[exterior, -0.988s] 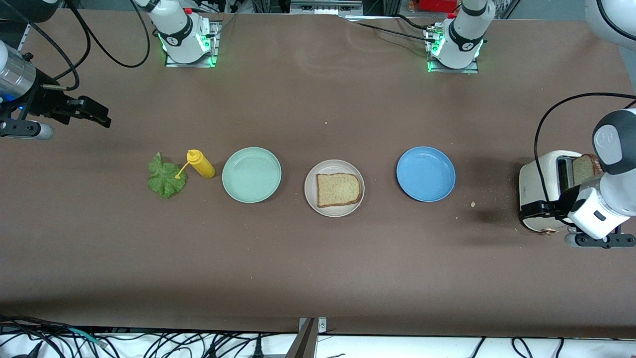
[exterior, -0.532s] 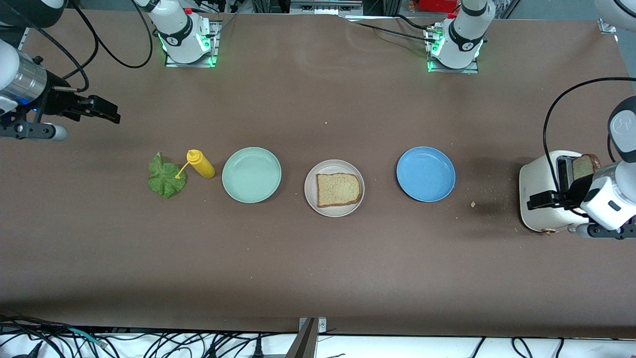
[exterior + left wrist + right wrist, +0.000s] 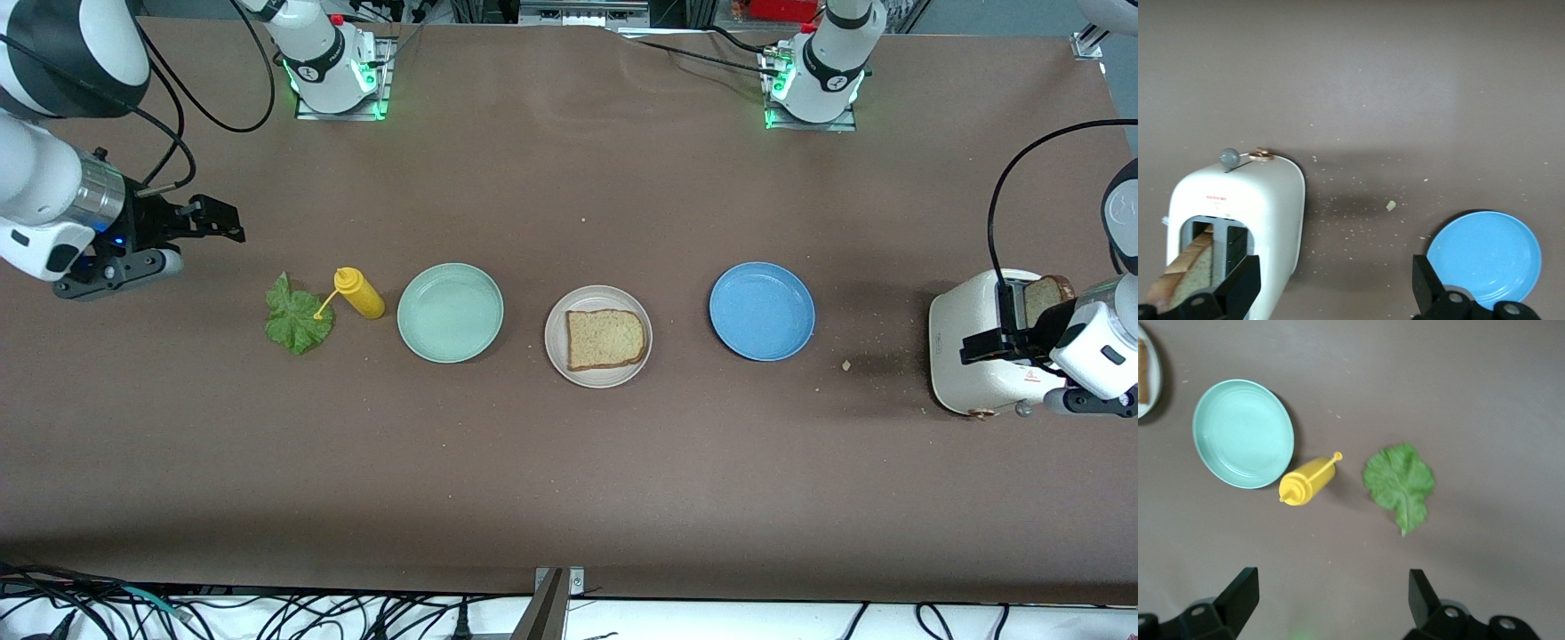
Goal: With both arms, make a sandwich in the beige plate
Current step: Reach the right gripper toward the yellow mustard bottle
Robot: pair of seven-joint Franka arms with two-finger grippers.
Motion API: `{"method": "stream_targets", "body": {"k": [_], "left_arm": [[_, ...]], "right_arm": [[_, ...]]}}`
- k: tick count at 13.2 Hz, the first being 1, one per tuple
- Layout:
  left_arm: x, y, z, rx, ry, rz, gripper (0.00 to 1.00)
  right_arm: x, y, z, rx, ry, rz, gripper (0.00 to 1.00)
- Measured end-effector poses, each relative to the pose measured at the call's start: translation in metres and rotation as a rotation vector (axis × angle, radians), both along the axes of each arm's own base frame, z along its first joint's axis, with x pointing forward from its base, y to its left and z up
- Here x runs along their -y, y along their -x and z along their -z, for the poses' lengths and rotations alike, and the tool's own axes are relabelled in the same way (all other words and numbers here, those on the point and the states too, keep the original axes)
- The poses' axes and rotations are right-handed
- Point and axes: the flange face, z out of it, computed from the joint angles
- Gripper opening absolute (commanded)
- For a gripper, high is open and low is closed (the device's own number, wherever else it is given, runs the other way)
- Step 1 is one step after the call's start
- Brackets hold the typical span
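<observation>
a mint green plate (image 3: 450, 312) sits between a tipped yellow mustard bottle (image 3: 359, 294) and, farther along, a blue plate (image 3: 761, 310); a white toaster (image 3: 982, 347) stands near the left arm's end

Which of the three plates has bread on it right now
The beige plate, the middle one of the row, holds a bread slice. The mint green plate beside the mustard bottle and the blue plate toward the toaster hold nothing.
</observation>
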Motion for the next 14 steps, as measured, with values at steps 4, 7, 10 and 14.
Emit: {"method": "stream_targets", "body": {"k": [4,7,10,14], "left_arm": [[0.0,0.0,-0.001,0.002,-0.001,0.001,1.0],[0.006,-0.003,-0.002,0.02,0.0,0.011,1.0],[0.012,-0.007,-0.004,0.049,-0.001,0.021,1.0],[0.012,-0.007,-0.004,0.051,-0.001,0.021,1.0]], "right_arm": [[0.047,0.002,0.059,0.11,-0.203,-0.202,0.99],[0.055,0.009,0.091,0.188,-0.298,-0.34,0.99],[0.06,0.022,0.121,0.281,-0.441,-0.453,0.99],[0.082,0.031,0.158,0.4,-0.562,-0.56,0.99]]}}
